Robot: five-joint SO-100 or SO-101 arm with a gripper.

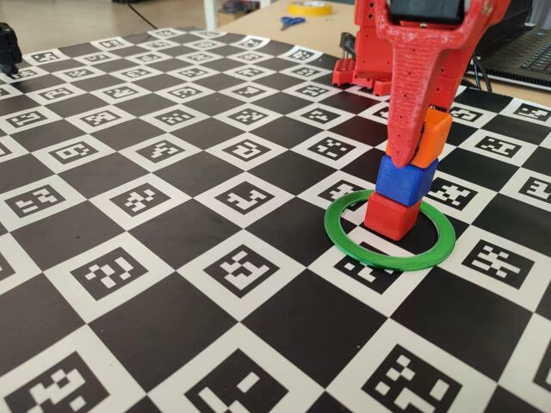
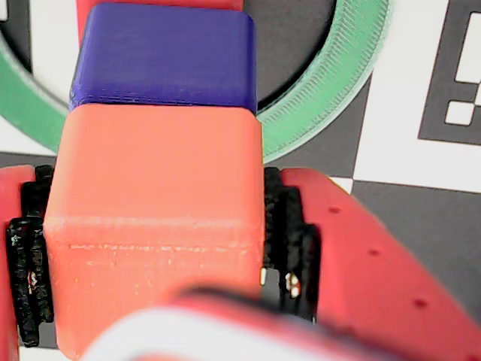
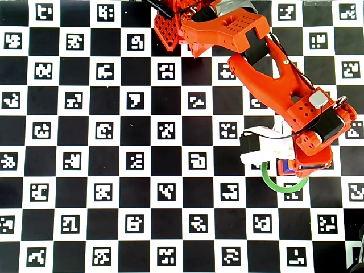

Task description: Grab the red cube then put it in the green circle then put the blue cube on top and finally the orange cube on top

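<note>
The red cube point(image 1: 394, 215) stands inside the green circle point(image 1: 349, 245) in the fixed view. The blue cube point(image 1: 406, 181) sits on top of it. My gripper point(image 1: 420, 146) is shut on the orange cube point(image 1: 433, 138), whose underside is level with the blue cube's top and offset slightly right; contact is unclear. In the wrist view the orange cube point(image 2: 154, 188) fills the space between the black pads point(image 2: 285, 233), with the blue cube point(image 2: 161, 56) and the green circle point(image 2: 323, 83) beyond it. In the overhead view the arm covers the stack, and only an arc of the green circle point(image 3: 272, 183) shows.
A checkerboard mat with square markers point(image 1: 172, 215) covers the table. The arm's red base point(image 1: 362, 60) stands at the back. Beyond the mat lie scissors point(image 1: 291, 21), a yellow tape roll point(image 1: 310, 7) and a laptop point(image 1: 525, 52). A black object point(image 1: 7, 47) sits at the far left.
</note>
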